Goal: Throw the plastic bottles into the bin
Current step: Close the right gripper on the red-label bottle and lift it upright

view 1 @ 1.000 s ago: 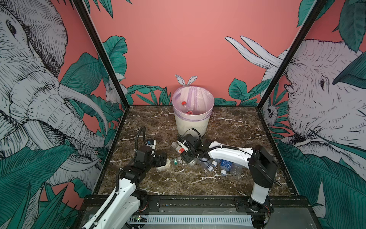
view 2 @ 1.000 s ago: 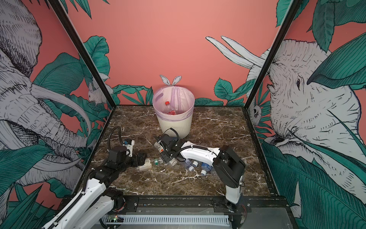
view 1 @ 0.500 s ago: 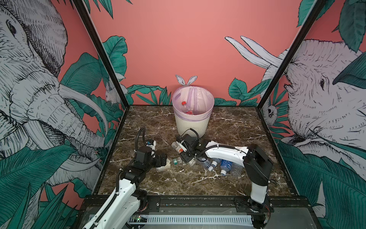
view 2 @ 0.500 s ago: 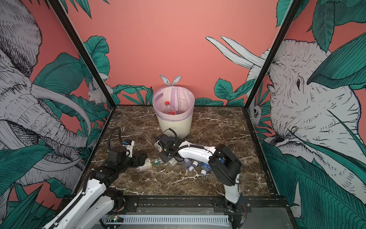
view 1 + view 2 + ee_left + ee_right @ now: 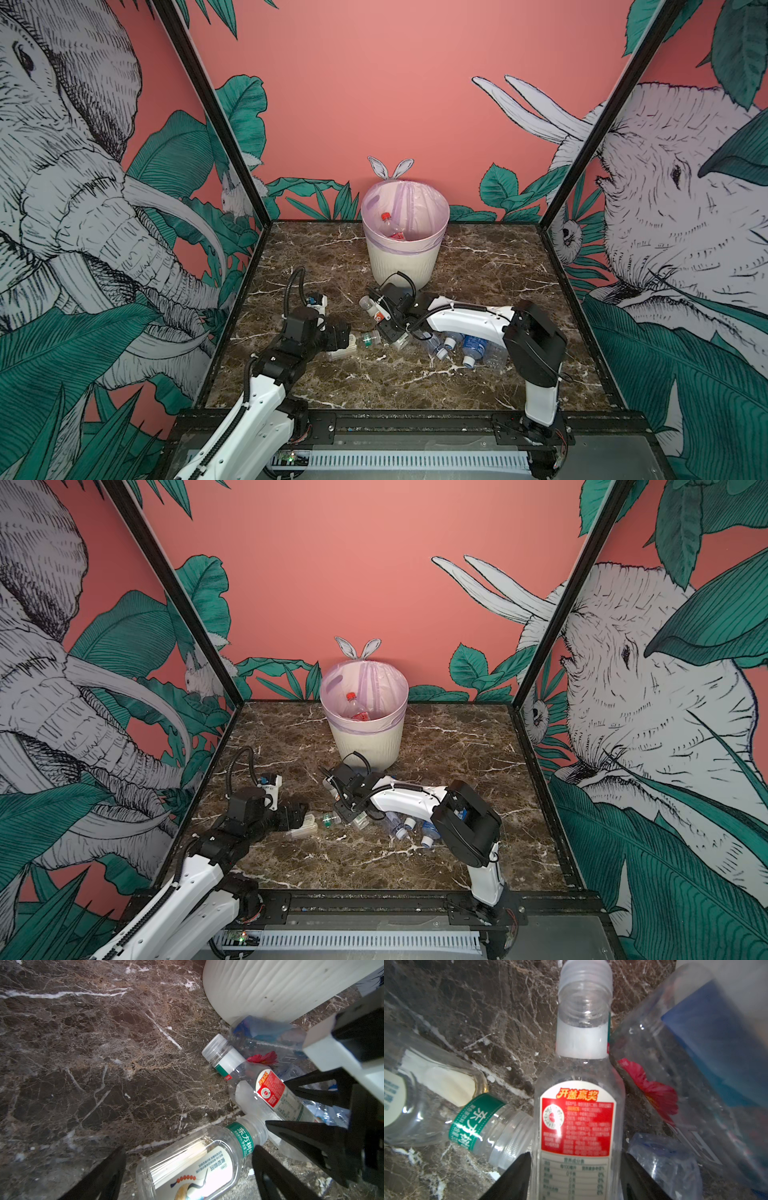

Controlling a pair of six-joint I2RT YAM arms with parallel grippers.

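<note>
Lying on the tabletop [image 5: 374,382] near the bin [image 5: 399,266], the red-label bottle [image 5: 577,1126] is pinched by the right tool [image 5: 576,1154]. The left tool [image 5: 189,1147] is spread wide around the green-label bottle [image 5: 197,1163].

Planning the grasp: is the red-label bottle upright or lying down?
Lying down: the red-label bottle stretches flat along the marble table.

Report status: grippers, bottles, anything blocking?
Left gripper open, straddling the green-band bottle, not gripping. Right gripper shut on the red-label bottle, flat on the table. A blue-label bottle crowds its side; bin just beyond, one red-cap bottle inside.
</note>
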